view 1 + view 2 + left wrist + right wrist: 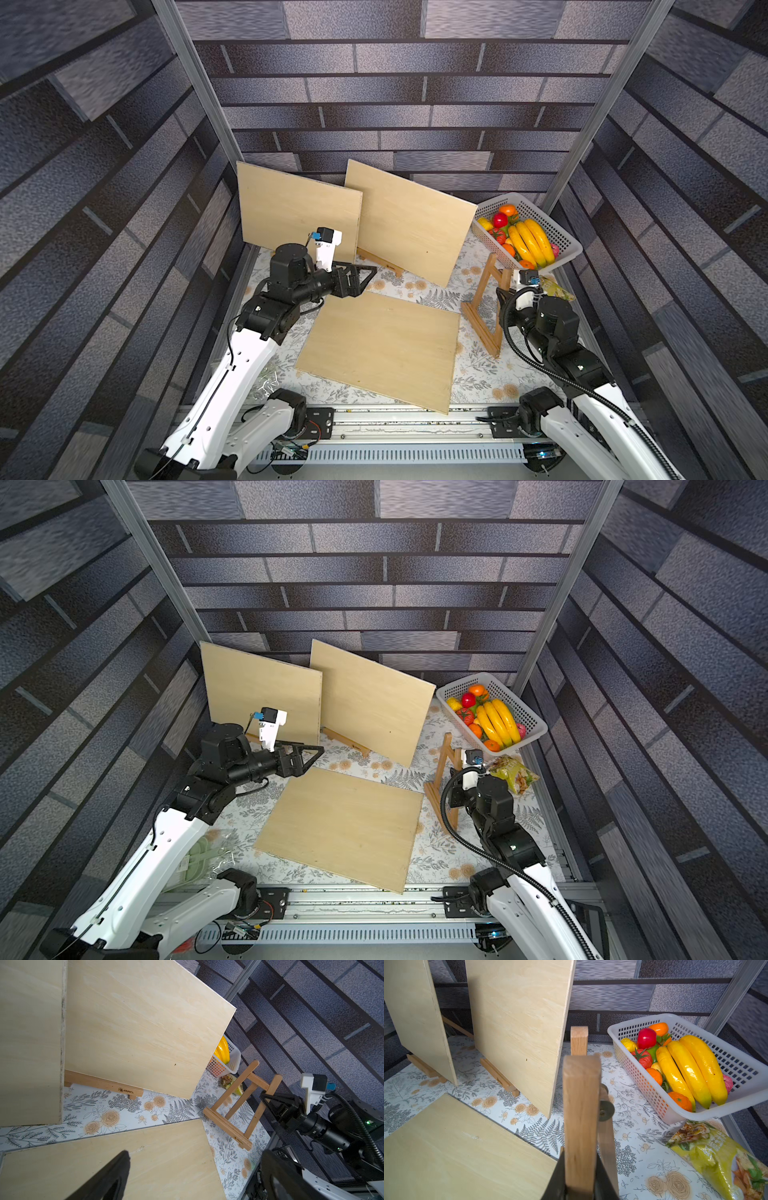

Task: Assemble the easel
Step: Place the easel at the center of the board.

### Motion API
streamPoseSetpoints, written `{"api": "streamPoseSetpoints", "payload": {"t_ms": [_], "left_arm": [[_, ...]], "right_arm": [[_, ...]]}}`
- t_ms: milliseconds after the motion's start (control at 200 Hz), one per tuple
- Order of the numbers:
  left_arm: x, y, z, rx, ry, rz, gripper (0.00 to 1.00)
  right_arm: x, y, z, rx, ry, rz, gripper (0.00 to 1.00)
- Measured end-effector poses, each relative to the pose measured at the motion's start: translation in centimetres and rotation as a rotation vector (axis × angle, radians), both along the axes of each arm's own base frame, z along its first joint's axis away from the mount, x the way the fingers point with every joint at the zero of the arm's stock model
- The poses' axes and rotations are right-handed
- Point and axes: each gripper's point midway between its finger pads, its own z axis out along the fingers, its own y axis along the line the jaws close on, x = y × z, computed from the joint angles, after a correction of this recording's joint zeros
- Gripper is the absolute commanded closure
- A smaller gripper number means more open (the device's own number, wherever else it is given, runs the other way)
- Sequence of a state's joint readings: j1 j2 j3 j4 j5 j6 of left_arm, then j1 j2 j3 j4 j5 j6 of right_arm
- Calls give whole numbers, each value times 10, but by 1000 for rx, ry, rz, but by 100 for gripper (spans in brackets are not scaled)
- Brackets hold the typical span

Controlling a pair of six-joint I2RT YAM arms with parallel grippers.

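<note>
Right wrist view: R gripper (580,1186) clamping easel (581,1095) leg; fruit basket (639,1082), snack bag (708,1153) sitting close beside. L gripper (368,280) hovering, fingers spread wide, empty, over flat board (382,345).

Your left arm (245,361) reaches from the lower left of both top views up toward the middle, forearm roughly level. Its left gripper (368,280) points toward the right of the frame, jaws spread wide with nothing between them. Your right arm (582,365) rises from the lower right with the elbow bent, and the right gripper (504,292) is clamped on a wooden leg of the easel (484,286).
</note>
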State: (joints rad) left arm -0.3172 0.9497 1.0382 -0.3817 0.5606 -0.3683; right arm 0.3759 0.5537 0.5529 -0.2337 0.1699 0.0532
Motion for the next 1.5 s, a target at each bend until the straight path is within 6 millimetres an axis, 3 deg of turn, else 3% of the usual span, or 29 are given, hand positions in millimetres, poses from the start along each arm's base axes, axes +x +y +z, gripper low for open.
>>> {"api": "streamPoseSetpoints", "payload": {"t_ms": [180, 516, 616, 787, 887, 1002, 1097, 1318, 1498], "left_arm": [[-5, -3, -2, 6, 15, -14, 0], [-21, -17, -5, 20, 28, -74, 0], [-32, -35, -6, 39, 6, -126, 0], [-54, -82, -21, 110, -26, -249, 0], [-56, -109, -49, 162, 47, -256, 0], [-44, -130, -89, 207, 214, -190, 0], [-36, -146, -106, 244, 280, -157, 0], [-27, -197, -85, 272, 266, -185, 0], [-28, -193, -98, 322, 302, -172, 0]], "right_arm": [[7, -3, -7, 36, -75, -30, 100], [-8, -6, -19, 156, -110, -37, 100], [-13, 0, -21, 201, -85, -6, 100], [-24, 0, -24, 233, -65, 9, 100], [-27, 1, -24, 234, -62, 19, 100], [-28, 4, -24, 237, -57, 37, 100], [-28, 6, -24, 233, -50, 47, 100], [-29, 12, -25, 275, -60, 77, 100], [-34, 17, -24, 352, -77, 107, 100]]}}
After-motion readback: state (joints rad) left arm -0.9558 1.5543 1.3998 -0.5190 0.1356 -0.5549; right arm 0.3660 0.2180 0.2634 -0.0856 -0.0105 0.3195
